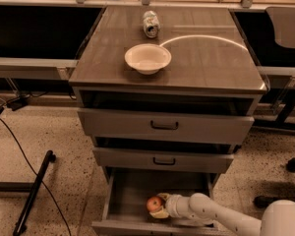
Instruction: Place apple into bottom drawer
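Speckled floor (59,132), bottom drawer (130,193) stood open below worktop (211,63) front edge, gripper (160,206) inside, releasing round apple (154,203), no long axis, stem direction indiscernible.

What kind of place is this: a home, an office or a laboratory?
Probably an office-like lab: a drawer cabinet, an office chair and a loose cable on the speckled floor. The gripper releases the apple inside the bottom drawer.

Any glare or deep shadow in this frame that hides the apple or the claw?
Camera view: a bright curved glare arc crosses the cabinet top; drawer gaps are in deep shadow. The apple and claw inside the bottom drawer are dimly lit yet visible, claw opening to release the apple.
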Robot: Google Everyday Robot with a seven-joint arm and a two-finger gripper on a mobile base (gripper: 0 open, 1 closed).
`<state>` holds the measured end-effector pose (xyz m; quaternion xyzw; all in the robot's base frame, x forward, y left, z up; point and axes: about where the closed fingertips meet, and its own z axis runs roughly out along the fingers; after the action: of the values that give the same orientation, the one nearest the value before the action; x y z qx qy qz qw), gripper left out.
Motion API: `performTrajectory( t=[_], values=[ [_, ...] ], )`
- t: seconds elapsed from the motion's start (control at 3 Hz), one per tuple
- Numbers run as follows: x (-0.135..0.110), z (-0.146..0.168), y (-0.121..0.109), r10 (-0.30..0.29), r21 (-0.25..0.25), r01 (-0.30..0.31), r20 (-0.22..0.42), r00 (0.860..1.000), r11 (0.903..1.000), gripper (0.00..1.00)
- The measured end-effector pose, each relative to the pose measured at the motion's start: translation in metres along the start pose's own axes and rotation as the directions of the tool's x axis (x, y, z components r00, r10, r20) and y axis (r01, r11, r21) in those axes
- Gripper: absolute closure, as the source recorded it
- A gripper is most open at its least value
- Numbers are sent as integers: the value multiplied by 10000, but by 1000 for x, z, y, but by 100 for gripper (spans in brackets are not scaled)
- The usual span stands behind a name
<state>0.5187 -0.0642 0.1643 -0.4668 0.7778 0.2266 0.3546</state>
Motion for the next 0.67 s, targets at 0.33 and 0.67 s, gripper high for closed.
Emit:
performTrajectory(
  t=[0.33,0.67],
  values=[
    [0,1,0,-6,-21,6,-2,10000,10000,35],
    [0,1,0,-5,-22,5,1,10000,10000,12]
  ],
)
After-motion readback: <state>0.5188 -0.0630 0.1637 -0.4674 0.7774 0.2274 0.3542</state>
